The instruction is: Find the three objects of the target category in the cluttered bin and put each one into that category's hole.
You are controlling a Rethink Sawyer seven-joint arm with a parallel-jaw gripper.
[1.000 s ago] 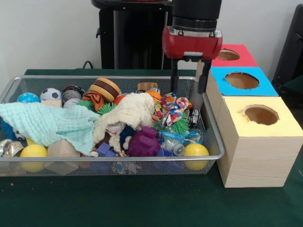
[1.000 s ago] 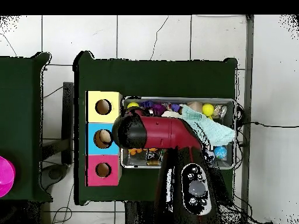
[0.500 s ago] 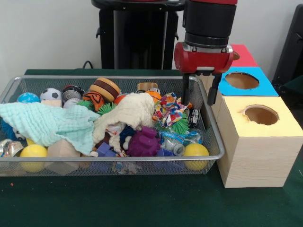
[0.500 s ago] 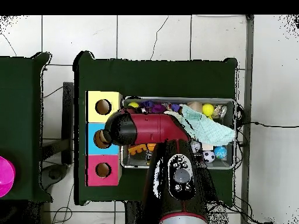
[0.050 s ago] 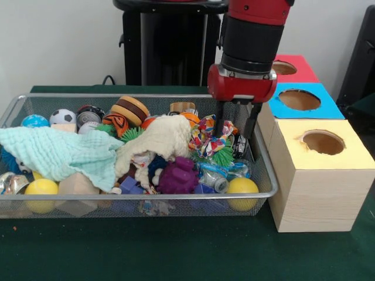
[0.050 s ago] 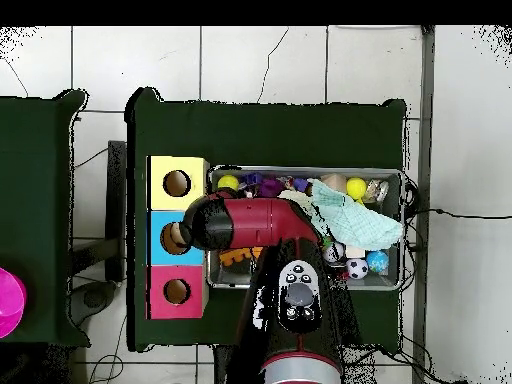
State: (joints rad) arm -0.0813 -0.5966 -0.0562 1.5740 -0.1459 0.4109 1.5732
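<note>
A wire mesh bin holds a heap of toys: a mint cloth, a cream cloth, a purple toy, a patterned fabric bow, a green spiky ball, yellow balls and a wooden burger. My gripper hangs open and empty over the bin's right end. Its fingers straddle the edge of the bow, just above the clutter. In the overhead view the arm's red head covers the gripper and that end of the bin.
Three wooden boxes with round holes stand in a row right of the bin: yellow nearest, blue behind it, red farthest. A soccer ball and a can lie at the bin's far left.
The gripper came down to the toys at the bin's right end. It stayed open and empty throughout.
</note>
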